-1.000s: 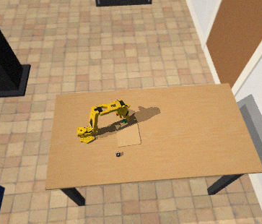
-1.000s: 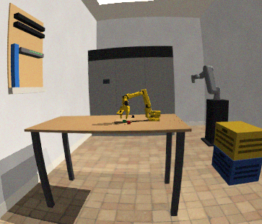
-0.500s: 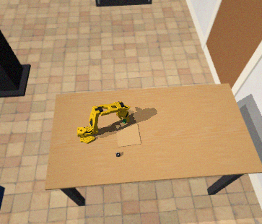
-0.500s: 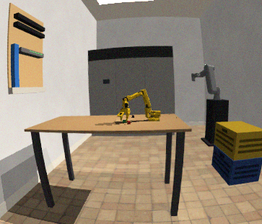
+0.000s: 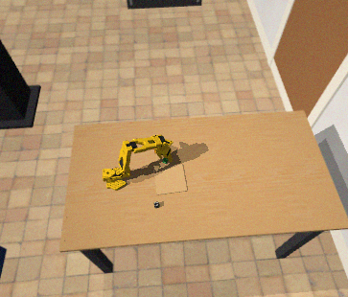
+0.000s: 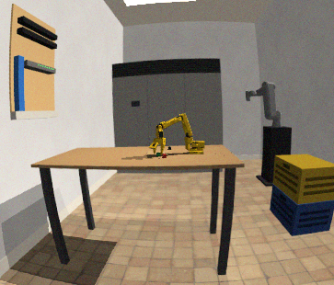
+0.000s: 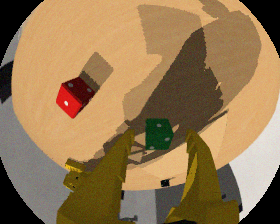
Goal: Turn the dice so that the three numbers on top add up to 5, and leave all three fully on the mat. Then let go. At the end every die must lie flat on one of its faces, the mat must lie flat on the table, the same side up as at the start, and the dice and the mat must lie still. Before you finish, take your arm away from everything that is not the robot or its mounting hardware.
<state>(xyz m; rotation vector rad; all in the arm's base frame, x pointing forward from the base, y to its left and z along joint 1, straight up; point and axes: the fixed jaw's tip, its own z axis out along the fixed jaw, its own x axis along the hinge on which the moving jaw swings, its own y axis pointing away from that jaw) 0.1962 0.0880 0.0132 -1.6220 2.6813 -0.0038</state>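
Down low over the table point(image 5: 264, 168) with the gripper point(image 7: 161, 144), jaws partly open, roughly a third of the way, and clamped on nothing. Green die point(image 7: 159, 132) right there between the two yellow fingertips, a sliver of daylight on either side, resting flat in the arm's shadow (pale pips visible from the wrist view). Out at 10 o'clock from the green one, well apart: red die point(image 7: 74, 96), sitting flat on the wood-coloured surface, one white pip showing on the face nearest the lens, its short shadow thrown toward 1 o'clock. From above, green die point(image 5: 166, 161) peeking out under the gripper, at about 11 o'clock from the middle of the mat point(image 5: 172, 179), right by its far edge; on it or just off it, cannot tell. Red die hidden under the arm point(image 5: 134, 146) in that view. Third die point(image 5: 156, 204), dark with a pale face, down at 7 o'clock from the mat, near its corner but plainly off it, on bare table. Mat lying flat.
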